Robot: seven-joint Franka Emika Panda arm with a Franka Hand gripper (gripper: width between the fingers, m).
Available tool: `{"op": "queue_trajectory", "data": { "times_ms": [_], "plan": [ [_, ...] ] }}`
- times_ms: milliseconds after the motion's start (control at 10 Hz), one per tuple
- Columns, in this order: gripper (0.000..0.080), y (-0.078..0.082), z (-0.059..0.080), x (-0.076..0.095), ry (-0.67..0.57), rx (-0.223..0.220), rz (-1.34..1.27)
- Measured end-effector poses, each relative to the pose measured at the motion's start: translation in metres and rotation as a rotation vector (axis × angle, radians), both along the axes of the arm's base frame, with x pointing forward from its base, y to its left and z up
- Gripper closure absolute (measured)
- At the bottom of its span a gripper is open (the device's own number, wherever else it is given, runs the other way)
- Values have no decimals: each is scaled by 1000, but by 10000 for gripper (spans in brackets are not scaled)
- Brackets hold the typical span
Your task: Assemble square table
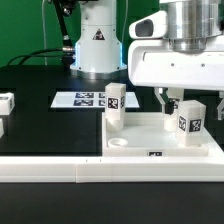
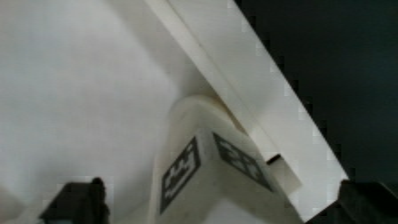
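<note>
Smooth white plastic square table and legs on matt black worktop.

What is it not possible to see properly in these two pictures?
1. Exterior view: the edge leg is cut off by the picture's left border.
2. Exterior view: the square table runs past the right border.
3. Wrist view: blur makes the standing leg tags unreadable; the picture's edge cuts the fingertips.

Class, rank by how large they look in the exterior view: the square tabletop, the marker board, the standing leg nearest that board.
1. square tabletop
2 and 3 unranked: marker board and leg look about alike, and the board lies farther back.
</note>
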State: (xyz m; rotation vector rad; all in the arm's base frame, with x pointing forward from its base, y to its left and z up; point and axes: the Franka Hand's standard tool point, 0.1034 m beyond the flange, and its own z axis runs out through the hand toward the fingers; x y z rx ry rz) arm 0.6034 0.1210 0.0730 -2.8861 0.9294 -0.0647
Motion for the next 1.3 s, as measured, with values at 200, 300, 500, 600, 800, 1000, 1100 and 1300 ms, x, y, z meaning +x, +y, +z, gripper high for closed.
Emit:
{"op": "queue_trajectory", "data": {
  "times_ms": [200, 300, 500, 600, 800, 1000, 1100, 1300],
  "plan": [
    [150, 1, -1, 1, 4, -22, 194],
    [150, 2, 0, 2, 10, -42, 306],
    [150, 2, 1, 3, 9, -65, 451],
    [150, 1, 2, 4, 2, -77, 532],
    [150, 5, 3, 7, -33, -89, 608],
    [150, 3, 0, 5, -65, -110, 740],
    [150, 3, 0, 5, -67, -114, 774],
    [284, 2, 0, 5, -66, -113, 769]
  ]
}}
